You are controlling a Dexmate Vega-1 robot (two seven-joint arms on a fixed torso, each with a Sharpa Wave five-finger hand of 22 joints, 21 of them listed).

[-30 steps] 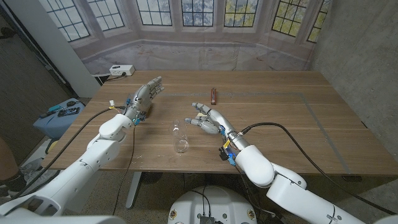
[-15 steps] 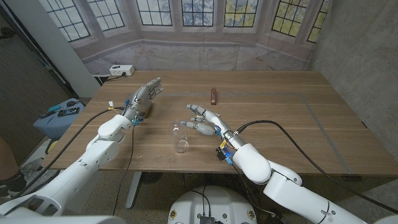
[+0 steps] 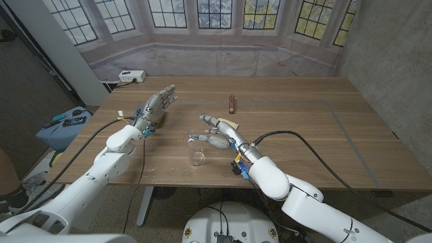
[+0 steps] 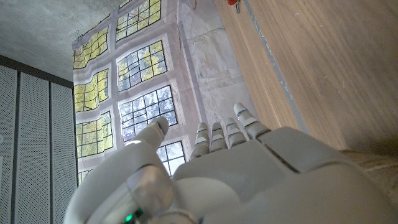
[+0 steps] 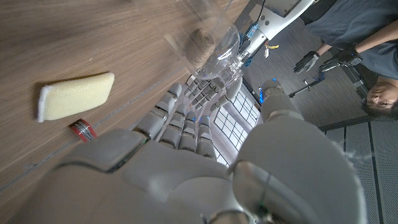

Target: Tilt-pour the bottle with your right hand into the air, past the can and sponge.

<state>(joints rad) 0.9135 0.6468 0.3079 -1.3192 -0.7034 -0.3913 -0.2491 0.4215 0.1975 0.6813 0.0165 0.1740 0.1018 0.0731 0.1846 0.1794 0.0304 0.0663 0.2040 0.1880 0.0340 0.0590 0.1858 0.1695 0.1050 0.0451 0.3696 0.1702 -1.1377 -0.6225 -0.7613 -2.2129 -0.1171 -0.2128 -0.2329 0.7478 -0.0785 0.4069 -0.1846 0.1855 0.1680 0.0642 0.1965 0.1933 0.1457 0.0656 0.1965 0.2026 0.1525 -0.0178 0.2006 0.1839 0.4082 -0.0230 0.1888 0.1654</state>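
Note:
A clear plastic bottle [image 3: 196, 150] stands near the table's front edge; it also appears in the right wrist view as the bottle [image 5: 208, 43]. My right hand [image 3: 217, 134] hovers just to its right, fingers spread toward its neck and holding nothing. A yellow sponge [image 3: 230, 123] lies right behind that hand, and it is seen again as the sponge [image 5: 74, 96]. A dark red can [image 3: 231, 103] lies on its side farther back, with its end showing as the can [image 5: 82, 129]. Over the table's left part my left hand [image 3: 156, 104] is raised, fingers apart and empty.
A white power strip [image 3: 131, 76] sits at the table's back left corner. Thin tape lines [image 3: 351, 135] mark the right half of the table. A person [image 5: 354, 43] with gloved hands shows beyond the table in the right wrist view.
My right hand has slid a little left, toward the bottle. The bottle, can, sponge and left hand have stayed put.

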